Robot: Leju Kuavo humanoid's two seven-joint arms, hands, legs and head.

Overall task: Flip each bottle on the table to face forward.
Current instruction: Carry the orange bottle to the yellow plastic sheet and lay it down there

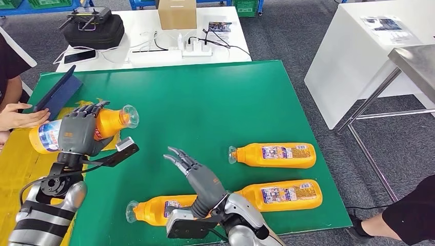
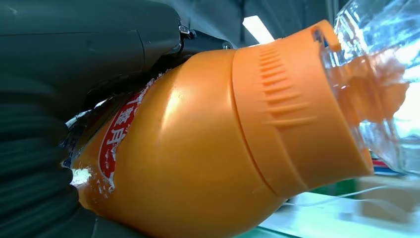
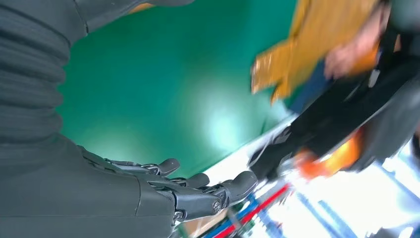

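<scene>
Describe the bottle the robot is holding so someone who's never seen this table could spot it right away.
Start at the green table and go to its left edge, beside the yellow mat. There the left robot hand holds an orange bottle up off the surface. The other three orange bottles all lie flat on the green top.

The room was brightly and evenly lit, with soft shadows beneath the bottles on the green surface (image 1: 215,102). A pale glare sat on that surface near the blurred far edge in the right wrist view.
</scene>
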